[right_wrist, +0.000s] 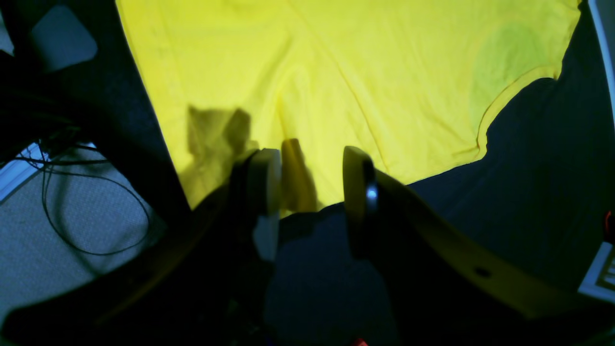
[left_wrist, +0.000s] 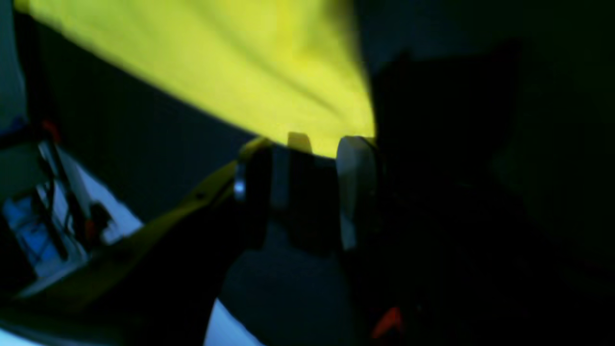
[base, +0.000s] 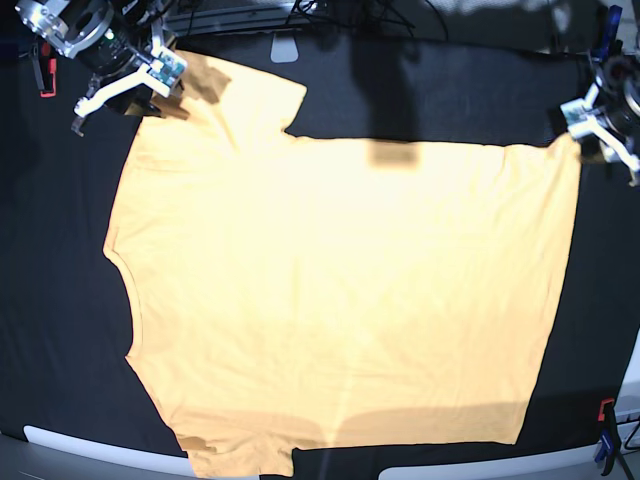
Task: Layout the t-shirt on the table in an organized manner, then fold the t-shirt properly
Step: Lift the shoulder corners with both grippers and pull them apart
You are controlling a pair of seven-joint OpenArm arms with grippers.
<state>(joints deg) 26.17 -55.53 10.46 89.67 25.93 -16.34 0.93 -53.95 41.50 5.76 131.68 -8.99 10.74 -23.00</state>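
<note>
The t-shirt (base: 340,300) lies spread flat, plain side up, on the black table (base: 450,100), collar toward the left of the base view and hem toward the right. My right gripper (base: 130,85) is at the far sleeve's corner. In the right wrist view its jaws (right_wrist: 310,182) stand apart over the shirt's (right_wrist: 336,72) edge. My left gripper (base: 600,125) is at the far hem corner. In the left wrist view it (left_wrist: 302,168) is open, with the shirt's (left_wrist: 240,62) corner right at its tips.
A red clamp (base: 40,75) sits at the table's left edge, a red and blue clamp (base: 603,430) at the near right corner, and a blue one (base: 612,25) at the far right. Cables (right_wrist: 91,206) lie on the floor beside the table.
</note>
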